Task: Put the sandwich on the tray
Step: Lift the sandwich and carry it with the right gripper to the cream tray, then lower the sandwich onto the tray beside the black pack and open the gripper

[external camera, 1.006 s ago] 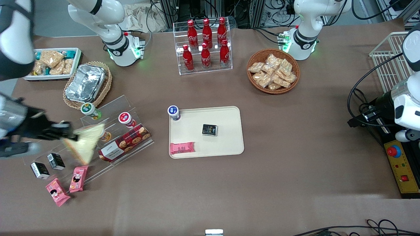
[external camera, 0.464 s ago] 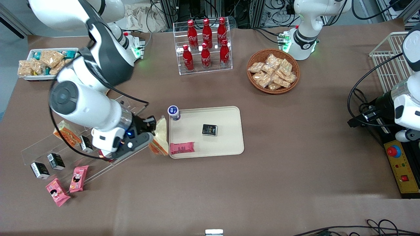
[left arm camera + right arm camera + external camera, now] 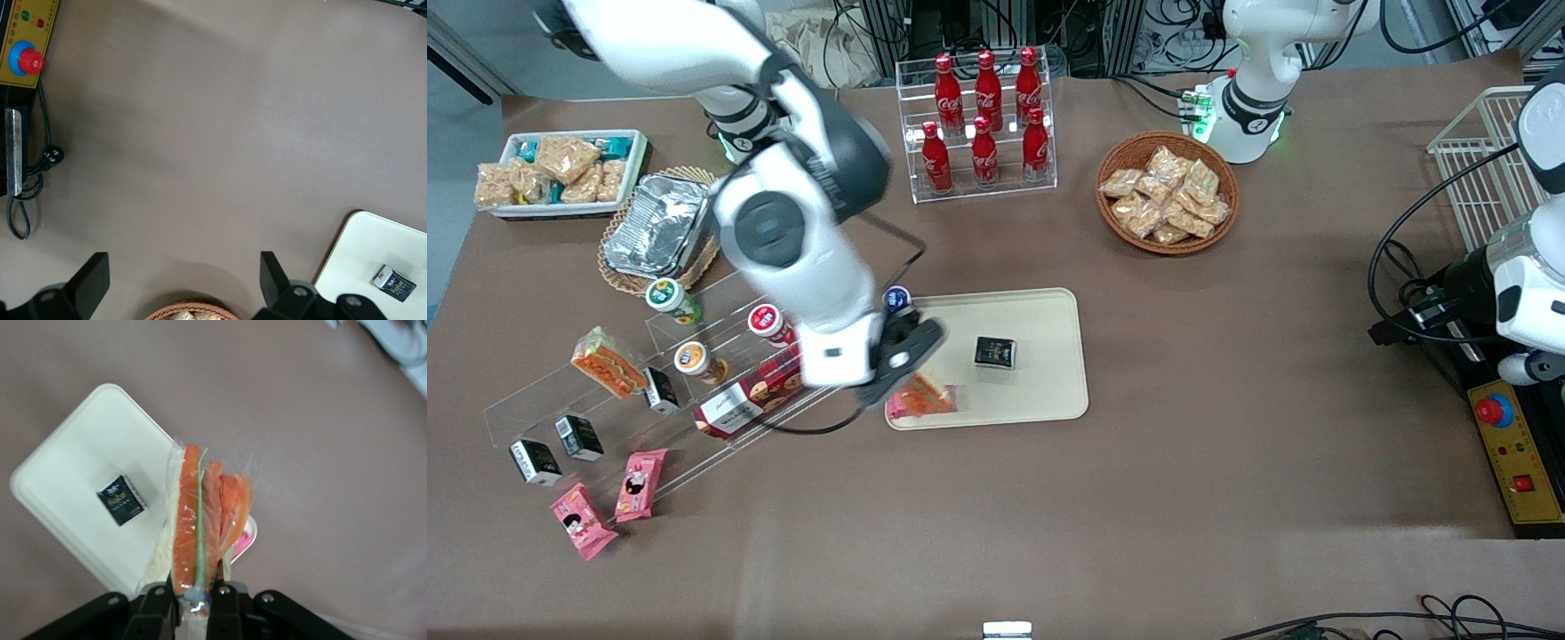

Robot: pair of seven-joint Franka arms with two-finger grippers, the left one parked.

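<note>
I have the gripper (image 3: pixel 911 360) over the tray (image 3: pixel 1040 391) at its corner nearest the camera, toward the working arm's end. Its fingers (image 3: pixel 160 603) are pinched on the sandwich (image 3: pixel 203 520), which hangs filling-edge up above the pink pack (image 3: pixel 941 400) at that rim. A black box (image 3: pixel 996 352) sits mid-tray. A blue-lidded cup (image 3: pixel 895 299) stands at the tray's farther corner on the same end. The tray's half toward the parked arm is bare.
</note>
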